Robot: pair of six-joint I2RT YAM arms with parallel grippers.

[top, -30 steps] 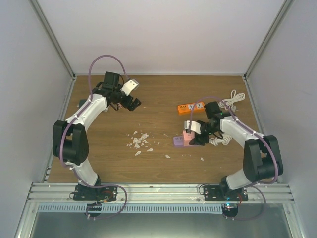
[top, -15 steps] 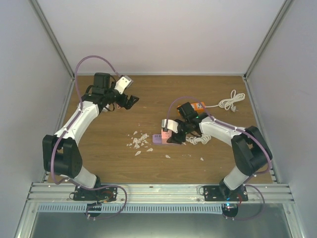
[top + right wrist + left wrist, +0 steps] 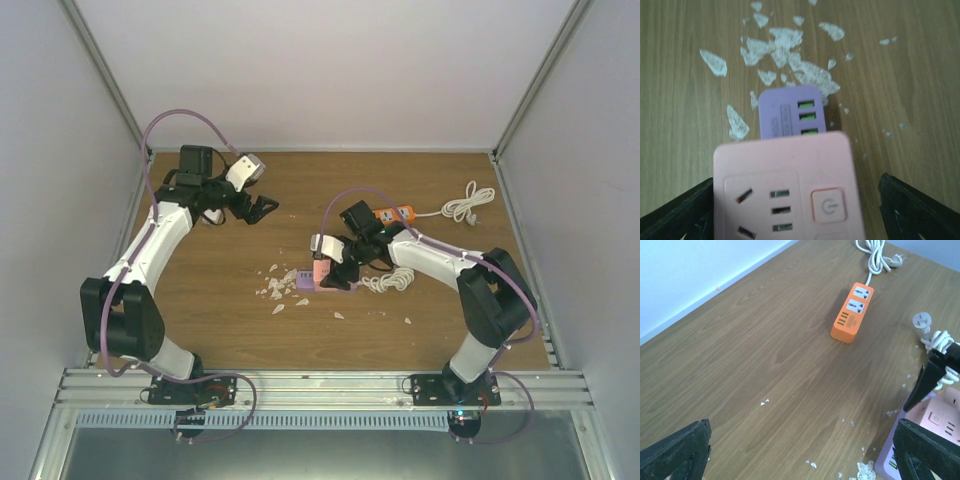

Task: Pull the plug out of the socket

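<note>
My right claw (image 3: 796,212): fingers spread wide, one on each side of the pink plug (image 3: 782,170). Can't tell if they actually pinch it, since bare wood shows betw. one finger & the plug's edge. At the pink plug's far end, partly covered by it, is a purple strip (image 3: 790,112) w/ green ports. Past that, white flakes (image 3: 785,50) lie on the table (image 3: 685,125). A coiled white cord (image 3: 385,282) lies just beside the pink plug, w/ a loose plug (image 3: 921,321) at the coil, prongs bare. The orange strip (image 3: 852,312) is well beyond the pink plug, both its sockets empty. My left claw (image 3: 801,440) hangs well apart from the pink plug, wide open, holding nothing.

Progress, my guess: the pink plug still sits on the purple strip, so the pull isn't done.
</note>
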